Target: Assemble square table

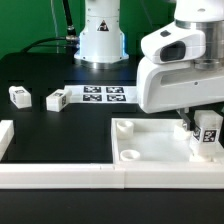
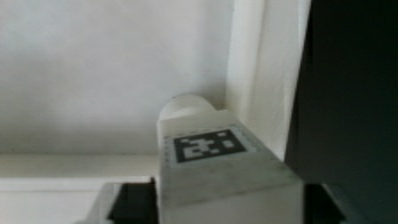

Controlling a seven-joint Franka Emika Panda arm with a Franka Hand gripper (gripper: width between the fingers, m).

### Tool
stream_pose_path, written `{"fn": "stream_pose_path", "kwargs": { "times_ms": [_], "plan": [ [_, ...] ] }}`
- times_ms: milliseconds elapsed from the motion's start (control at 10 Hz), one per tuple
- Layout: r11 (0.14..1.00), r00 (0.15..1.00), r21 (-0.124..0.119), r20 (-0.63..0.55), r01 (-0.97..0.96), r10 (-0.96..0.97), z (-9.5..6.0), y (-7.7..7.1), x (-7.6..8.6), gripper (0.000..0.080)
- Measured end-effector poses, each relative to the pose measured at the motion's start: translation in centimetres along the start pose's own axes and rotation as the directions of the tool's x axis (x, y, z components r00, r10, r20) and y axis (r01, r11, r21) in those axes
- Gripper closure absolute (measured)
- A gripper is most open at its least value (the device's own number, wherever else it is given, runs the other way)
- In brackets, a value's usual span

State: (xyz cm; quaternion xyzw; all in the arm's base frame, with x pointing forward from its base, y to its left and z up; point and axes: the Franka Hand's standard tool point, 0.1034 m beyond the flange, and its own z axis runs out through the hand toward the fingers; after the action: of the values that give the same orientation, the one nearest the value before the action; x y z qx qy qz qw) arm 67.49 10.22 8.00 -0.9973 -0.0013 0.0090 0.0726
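Note:
The white square table top (image 1: 150, 146) lies at the front right of the exterior view, rim up, with a round socket (image 1: 130, 156) near its front left corner. My gripper (image 1: 205, 143) is closing on a white tagged leg block (image 1: 208, 134), upright over the top's right part. In the wrist view the leg block (image 2: 217, 150) fills the space between my fingers, tag facing the camera, its tip close to the top's rim (image 2: 263, 70). Two more leg blocks (image 1: 19, 95) (image 1: 58, 99) lie on the black table at the left.
The marker board (image 1: 104, 95) lies flat behind the middle. White border bars run along the front (image 1: 60, 176) and at the left edge (image 1: 5, 135). The robot base (image 1: 100, 35) stands at the back.

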Motion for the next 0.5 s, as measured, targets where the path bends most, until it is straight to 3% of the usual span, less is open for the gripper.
{"fn": "stream_pose_path", "kwargs": {
  "times_ms": [100, 400, 500],
  "plan": [
    [0.995, 0.995, -0.001, 0.000, -0.103, 0.103, 0.03, 0.14, 0.00, 0.0505],
    [0.955, 0.955, 0.003, -0.006, -0.296, 0.296, 0.03, 0.16, 0.08, 0.0505],
    [0.923, 0.922, 0.017, -0.029, -0.385, 0.385, 0.09, 0.40, 0.23, 0.0506]
  ]
}}
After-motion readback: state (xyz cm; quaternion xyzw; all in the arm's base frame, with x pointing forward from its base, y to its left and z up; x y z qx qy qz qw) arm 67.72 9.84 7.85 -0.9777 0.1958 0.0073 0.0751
